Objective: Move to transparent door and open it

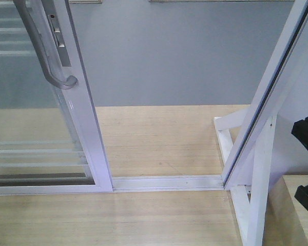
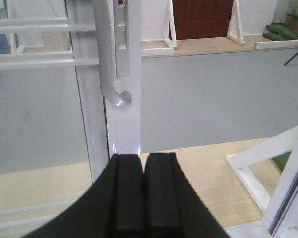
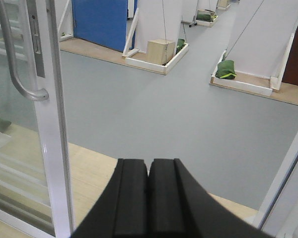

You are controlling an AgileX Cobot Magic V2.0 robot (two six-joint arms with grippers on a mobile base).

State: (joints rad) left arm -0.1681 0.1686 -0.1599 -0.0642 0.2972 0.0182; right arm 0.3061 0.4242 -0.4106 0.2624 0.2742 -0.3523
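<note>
The transparent door (image 1: 41,128) stands slid well aside along its floor track (image 1: 167,182), leaving a wide gap between its white frame edge and the fixed white jamb (image 1: 267,102) on the far side, the grey floor showing through beyond; its grey curved pull handle (image 1: 46,51) hangs on the door's leading edge, beside the lock plate (image 1: 59,36). Neither arm holds anything: the left gripper (image 2: 143,198) has its black fingers pressed together, empty, well back from the door's frame and below the handle's hooked end, and the right gripper (image 3: 149,198) is likewise closed on nothing, pointing through the gap to the side of the handle. By the look of it the opening is largely made; the risk from here would be the left fingers nudging the frame or snagging under the handle's hook if the arm moves forward carelessly, or the base clipping the jamb's slanted brace (image 1: 259,200). The handle's top and the door's upper part are cut off, and the black shapes beyond the jamb are too partial to identify
</note>
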